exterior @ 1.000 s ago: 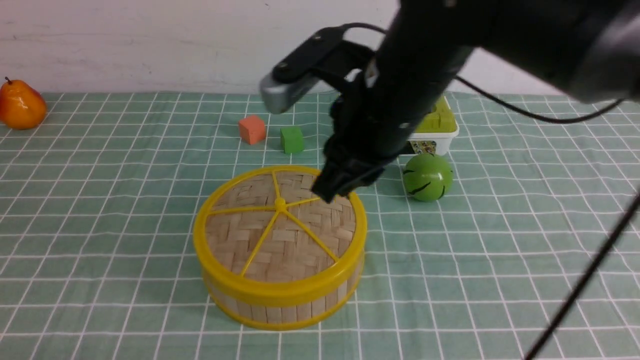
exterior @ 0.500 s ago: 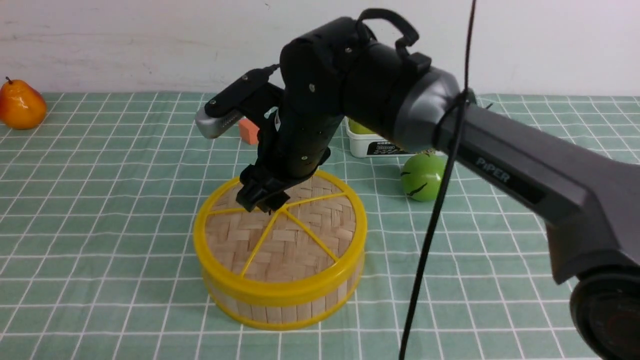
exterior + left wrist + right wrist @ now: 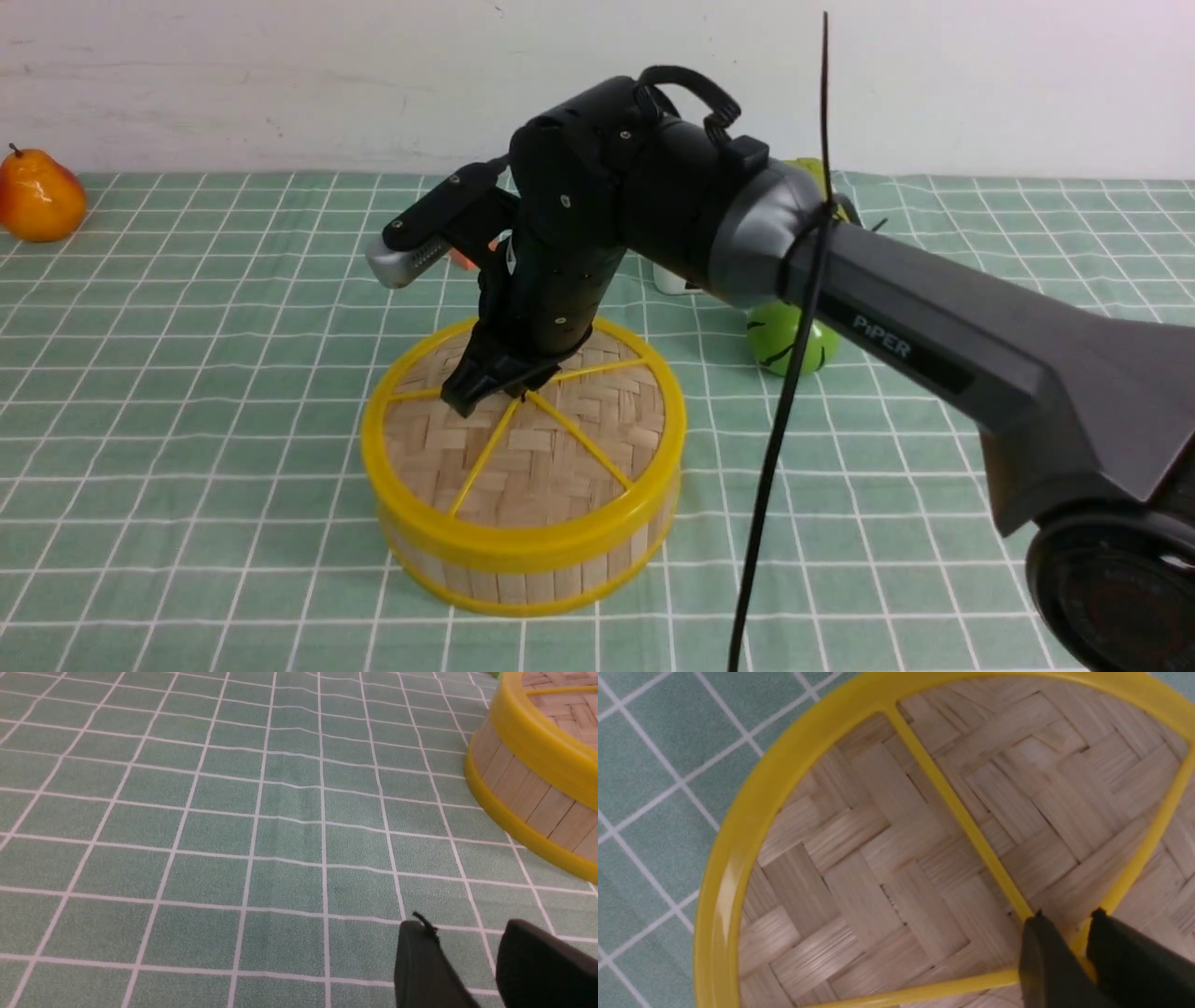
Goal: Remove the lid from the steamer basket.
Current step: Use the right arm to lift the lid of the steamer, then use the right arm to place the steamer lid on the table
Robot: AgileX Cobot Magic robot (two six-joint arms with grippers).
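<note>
The steamer basket stands mid-table, its slatted wall between yellow rims. On top of it rests the lid, woven tan bamboo with yellow spokes. My right gripper points down at the lid's centre. In the right wrist view its fingers stand close on either side of the yellow centre knob, shut on it, over the lid. My left gripper hovers open over bare cloth, beside the basket, nothing between its fingers. It does not show in the front view.
An orange pear lies at the far left. A green ball sits right of the basket, partly behind a black cable. An orange cube and a white box are mostly hidden behind my right arm.
My right gripper has moved left from the lid's far edge to its centre and dropped lower. Its jaws have drawn in around the knob. The lid still rests on the basket.
</note>
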